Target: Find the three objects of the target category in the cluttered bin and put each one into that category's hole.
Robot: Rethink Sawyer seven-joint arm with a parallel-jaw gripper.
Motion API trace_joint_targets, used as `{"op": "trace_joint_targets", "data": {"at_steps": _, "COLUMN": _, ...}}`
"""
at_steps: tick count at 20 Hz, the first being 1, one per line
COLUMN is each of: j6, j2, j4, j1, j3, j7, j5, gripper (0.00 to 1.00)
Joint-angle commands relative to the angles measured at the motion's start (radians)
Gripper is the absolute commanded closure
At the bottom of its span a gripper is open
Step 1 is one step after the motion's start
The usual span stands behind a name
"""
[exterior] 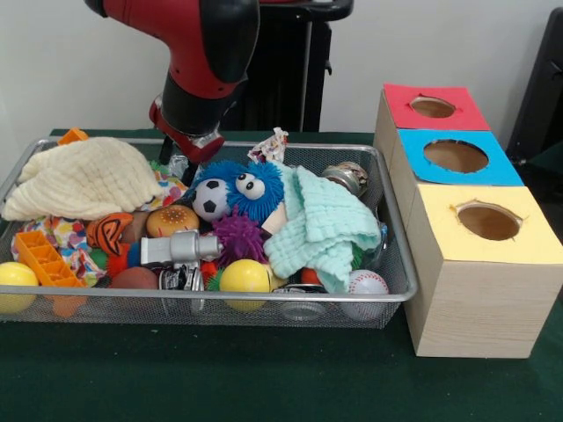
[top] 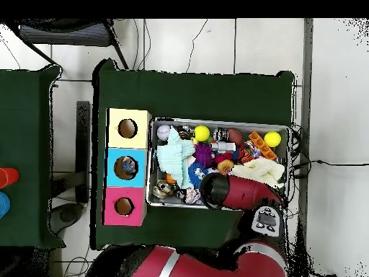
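Note:
The wire-mesh bin [exterior: 264, 297] is packed with toys and cloths; it also shows in the overhead view [top: 216, 121]. A see-through creased plastic piece [exterior: 380, 239] shows against the bin's right wall, half under a mint cloth [exterior: 321, 230]. Another clear piece [exterior: 302, 309] lies at the front wall. A third one is hidden. The red-topped box's hole [exterior: 432, 106] is the farthest of the boxes to the right of the bin, and shows in the overhead view [top: 123, 206]. My gripper [exterior: 180, 163] is low at the bin's back rim, behind a blue furry toy [exterior: 242, 186]. The arm [top: 230, 191] hides it from above.
Blue-topped [exterior: 455, 156] and yellow-topped [exterior: 488, 221] boxes stand nearer than the red one. The bin also holds a cream cloth [exterior: 84, 180], a shiny metal can [exterior: 347, 176], yellow balls [exterior: 244, 276], a baseball [exterior: 367, 283], a small soccer ball [exterior: 211, 199] and an orange block [exterior: 42, 258].

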Motion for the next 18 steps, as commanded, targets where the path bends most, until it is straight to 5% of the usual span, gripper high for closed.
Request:
{"op": "trace_joint_targets", "data": {"at_steps": 1, "j6": 0.197, "j2": 0.079, "j4": -0.085, "j1": -0.046, "j3": 0.128, "j7": -0.086, "j5": -0.025, "gripper": 1.00}}
{"op": "trace_joint_targets", "data": {"at_steps": 10, "j6": 0.236, "j2": 0.033, "j4": -0.080, "j1": -0.074, "j3": 0.145, "j7": -0.104, "j5": -0.031, "gripper": 1.00}}
{"op": "trace_joint_targets", "data": {"at_steps": 18, "j6": 0.086, "j2": -0.068, "j4": 0.011, "j1": -0.127, "j3": 0.216, "j7": -0.067, "j5": -0.012, "gripper": 1.00}}
